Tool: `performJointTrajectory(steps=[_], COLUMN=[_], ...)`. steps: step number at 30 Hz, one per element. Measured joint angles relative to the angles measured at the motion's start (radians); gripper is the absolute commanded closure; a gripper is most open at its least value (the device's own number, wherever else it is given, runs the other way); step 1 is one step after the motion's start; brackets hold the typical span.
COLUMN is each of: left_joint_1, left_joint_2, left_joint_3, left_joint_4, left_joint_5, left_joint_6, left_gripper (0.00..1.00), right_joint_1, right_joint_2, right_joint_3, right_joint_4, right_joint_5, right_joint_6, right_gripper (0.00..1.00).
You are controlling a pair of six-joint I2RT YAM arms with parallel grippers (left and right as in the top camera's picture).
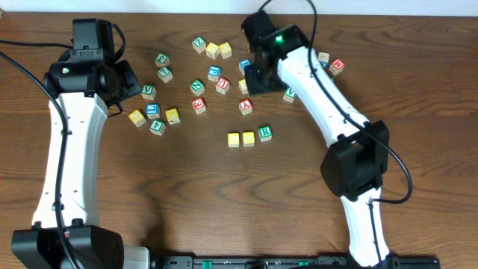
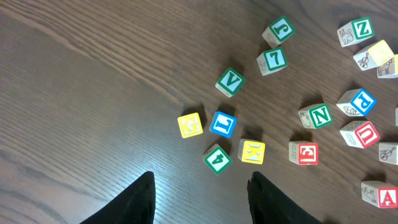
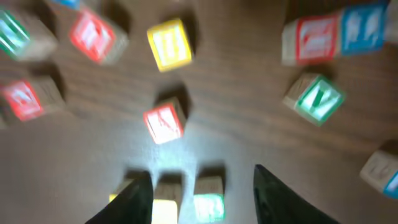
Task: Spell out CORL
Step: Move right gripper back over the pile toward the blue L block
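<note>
A yellow block (image 1: 234,139), second yellow block (image 1: 249,138) and green R block (image 1: 265,134) sit side by side in a row.

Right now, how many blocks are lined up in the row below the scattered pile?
3, side by side: left yellow block, middle yellow block, and green R block at the right end. No more appear hidden in that row.

Dark brown wooden table (image 1: 187,209) with fine running grain filling every view, soft pale sheen (image 2: 163,186) of light on the wood, black rail (image 1: 299,262), possibly a mounting bar, along the near edge
</note>
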Motion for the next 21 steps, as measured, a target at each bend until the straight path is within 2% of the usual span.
performJointTrajectory(steps=[2,9,21], left_joint_1=[0.0,0.0,0.0], left_joint_2=[0.0,0.0,0.0], left_joint_3=[0.0,0.0,0.0], left_joint_4=[0.0,0.0,0.0], left_joint_5=[0.0,0.0,0.0], left_joint_6=[0.0,0.0,0.0], left_gripper=[0.53,0.52,0.53], right_joint_1=[-0.005,-0.011,-0.153], right_joint_2=[0.0,0.0,0.0], right_joint_3=[0.013,0.014,-0.021], right_joint_4=[0.036,0.161,0.296], right_joint_5=[-0.004,0.02,0.032], right_joint_6=[0.0,0.006,0.019], right_gripper=[0.48,0.47,0.48])
